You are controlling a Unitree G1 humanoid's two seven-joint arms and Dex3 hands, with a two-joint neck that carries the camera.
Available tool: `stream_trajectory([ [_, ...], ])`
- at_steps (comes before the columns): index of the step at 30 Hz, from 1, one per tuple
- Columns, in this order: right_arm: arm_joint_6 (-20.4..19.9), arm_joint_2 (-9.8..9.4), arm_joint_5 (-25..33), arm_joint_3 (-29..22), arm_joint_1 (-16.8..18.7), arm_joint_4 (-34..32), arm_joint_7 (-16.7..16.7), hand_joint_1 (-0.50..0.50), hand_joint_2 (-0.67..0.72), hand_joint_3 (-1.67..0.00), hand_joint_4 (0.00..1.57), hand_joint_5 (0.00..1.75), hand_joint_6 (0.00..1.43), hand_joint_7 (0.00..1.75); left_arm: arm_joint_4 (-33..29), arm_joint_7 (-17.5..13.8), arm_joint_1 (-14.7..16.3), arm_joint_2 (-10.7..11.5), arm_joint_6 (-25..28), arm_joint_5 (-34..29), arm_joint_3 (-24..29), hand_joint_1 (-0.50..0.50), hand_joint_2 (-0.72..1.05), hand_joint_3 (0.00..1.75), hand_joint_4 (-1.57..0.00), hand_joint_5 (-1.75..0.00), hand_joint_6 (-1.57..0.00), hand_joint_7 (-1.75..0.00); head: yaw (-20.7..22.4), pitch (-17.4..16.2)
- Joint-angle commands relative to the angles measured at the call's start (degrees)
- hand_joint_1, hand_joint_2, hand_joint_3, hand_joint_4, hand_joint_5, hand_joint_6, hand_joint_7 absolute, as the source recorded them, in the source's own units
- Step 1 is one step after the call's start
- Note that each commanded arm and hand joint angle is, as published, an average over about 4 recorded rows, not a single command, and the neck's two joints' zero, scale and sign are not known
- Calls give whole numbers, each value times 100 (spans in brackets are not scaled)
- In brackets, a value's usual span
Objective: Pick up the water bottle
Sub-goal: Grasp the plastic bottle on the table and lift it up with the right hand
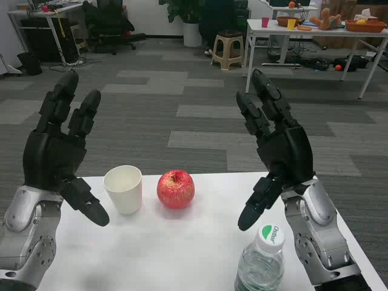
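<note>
Only the cap and shoulders of the water bottle [261,260] are seen; its body is cut off by the lower edge.

We have one head view, looking forward and down toward twelve o'clock, close over the white rectangular tabletop [182,254].

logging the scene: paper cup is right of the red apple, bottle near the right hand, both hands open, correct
Not quite. The head view shows the white paper cup left of the red apple, not right. The water bottle is near the right hand, and both it and the left hand are open.
</note>
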Motion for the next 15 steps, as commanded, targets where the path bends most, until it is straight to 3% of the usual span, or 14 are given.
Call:
stream_trajectory([
  [1,-2337,-826,-843,584,-1492,2535,-1664,-46,72,0,0,0,0,0,1447,1741,-870,-421,-2050,373,-181,-50,-72,9,0,-31,0,0,255,3754],
  [2,-2337,-824,-844,584,-1492,2533,-1664,-46,72,0,0,0,0,0,1445,1741,-868,-421,-2050,373,-181,-50,-72,9,0,-31,0,0,231,3374],
  [3,-2337,-822,-846,586,-1492,2529,-1664,-46,72,0,0,0,0,0,1441,1741,-866,-421,-2050,373,-183,-50,-72,9,0,-31,0,0,152,2256],
  [15,-2337,-811,-840,592,-1472,2474,-1664,-46,72,0,0,0,0,0,1432,1741,-824,-421,-2050,373,-181,-50,-72,9,0,-31,0,0,170,2227],
])
